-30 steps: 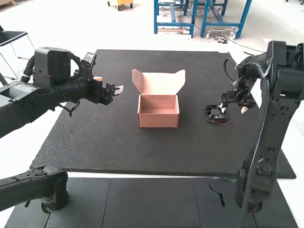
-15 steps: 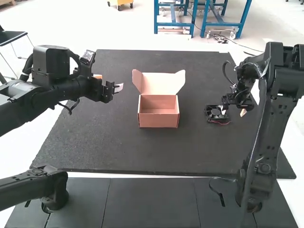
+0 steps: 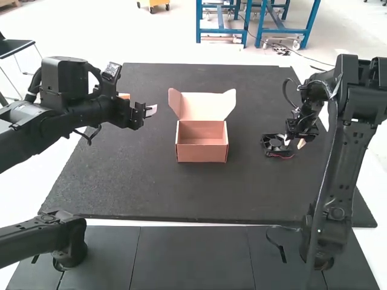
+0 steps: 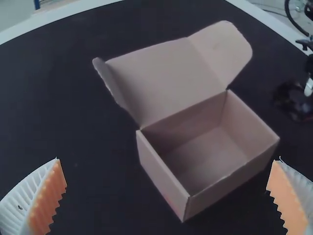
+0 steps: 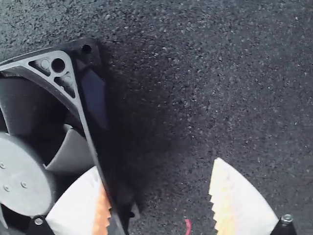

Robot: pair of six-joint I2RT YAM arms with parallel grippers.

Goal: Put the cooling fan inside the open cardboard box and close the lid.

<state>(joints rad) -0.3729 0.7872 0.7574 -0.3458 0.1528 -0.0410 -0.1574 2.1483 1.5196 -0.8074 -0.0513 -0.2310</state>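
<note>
bench (image 3: 109,181): black mat | cardboard box (image 3: 202,142): mid-bench, lid up | left gripper (image 3: 145,112): fingers wide, hovering left of box | right gripper (image 3: 296,140): fingers closing, straddling fan's edge | cooling fan (image 3: 275,144): on bench, right of box

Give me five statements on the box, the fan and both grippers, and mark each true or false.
1. The cardboard box stands open with its lid flap up. True.
2. The cooling fan lies inside the box. False: it lies on the black mat, to the right of the box.
3. The left gripper holds the fan. False: it is open and empty, to the left of the box.
4. The right gripper is closing, down at the fan's edge. True.
5. The box has nothing in it. True.
</note>
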